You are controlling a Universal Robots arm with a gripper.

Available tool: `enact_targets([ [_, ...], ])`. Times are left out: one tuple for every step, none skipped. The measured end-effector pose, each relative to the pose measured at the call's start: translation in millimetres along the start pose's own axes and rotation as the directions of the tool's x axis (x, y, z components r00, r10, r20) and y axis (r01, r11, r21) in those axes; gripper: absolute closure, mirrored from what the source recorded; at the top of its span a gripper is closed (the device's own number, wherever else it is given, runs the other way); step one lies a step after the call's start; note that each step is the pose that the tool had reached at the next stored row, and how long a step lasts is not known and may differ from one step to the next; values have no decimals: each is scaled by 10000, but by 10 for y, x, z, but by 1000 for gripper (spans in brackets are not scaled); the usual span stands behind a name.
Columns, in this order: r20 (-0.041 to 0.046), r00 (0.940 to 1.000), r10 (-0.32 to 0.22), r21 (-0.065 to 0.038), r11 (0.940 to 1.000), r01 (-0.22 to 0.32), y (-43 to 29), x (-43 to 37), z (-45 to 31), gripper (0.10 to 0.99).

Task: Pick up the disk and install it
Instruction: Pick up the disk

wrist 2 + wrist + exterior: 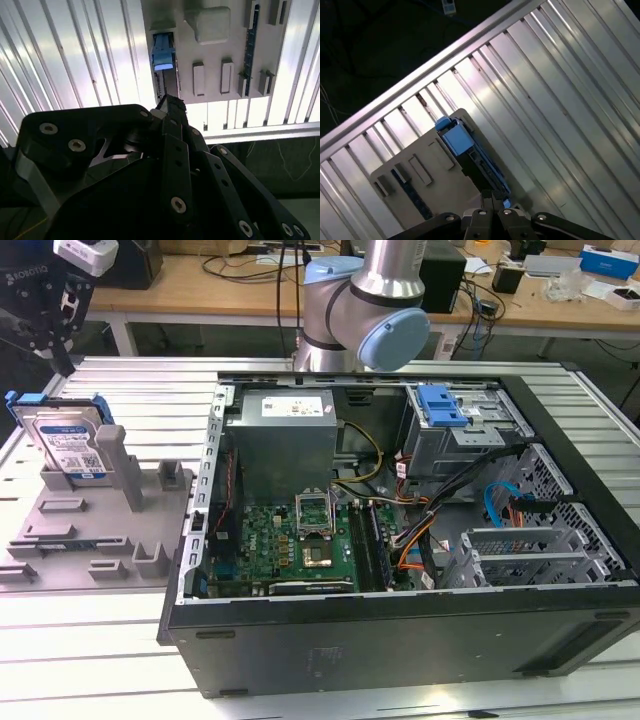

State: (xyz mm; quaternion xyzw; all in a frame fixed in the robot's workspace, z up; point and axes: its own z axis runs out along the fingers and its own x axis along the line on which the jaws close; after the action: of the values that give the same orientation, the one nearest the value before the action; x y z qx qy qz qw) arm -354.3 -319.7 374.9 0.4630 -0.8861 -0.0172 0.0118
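Ribbed aluminium tabletop (130,390), open computer case (400,640) on the exterior view's right. The disk (70,440) stands on edge in the grey fixture (100,530) on the exterior view's left, outside the case. I see the tool (60,362) hanging above the disk, not touching. Its tips look clenched on nothing, judging by both wrist views.

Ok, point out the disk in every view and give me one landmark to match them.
Exterior view: the disk stands upright in the grey holder, at the exterior view's left.
Second wrist view: the disk edge-on, blue frame showing, at the holder's edge.
First wrist view: the disk edge-on, at the holder's edge.
Shared landmark: the grey holder.
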Motion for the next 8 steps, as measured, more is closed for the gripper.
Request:
enact_targets([
  [-13, 9996, -282, 2, 9996, 282, 1, -1, 1, 980],
  [-21, 9989, -462, 3, 9989, 462, 2, -2, 1, 980],
  [-30, 9979, -653, 4, 9979, 653, 1, -3, 1, 980],
  [-41, 9963, -864, 5, 9963, 864, 2, -3, 2, 980],
  [-51, 9941, -1087, 7, 9941, 1087, 2, -3, 3, 980],
  [-61, 9918, -1275, 7, 9918, 1275, 2, -3, 4, 980],
  [-76, 9876, -1566, 9, 9877, 1566, 1, -3, 7, 980],
  [-99, 9813, -1924, 11, 9813, 1925, 1, -3, 11, 980],
])
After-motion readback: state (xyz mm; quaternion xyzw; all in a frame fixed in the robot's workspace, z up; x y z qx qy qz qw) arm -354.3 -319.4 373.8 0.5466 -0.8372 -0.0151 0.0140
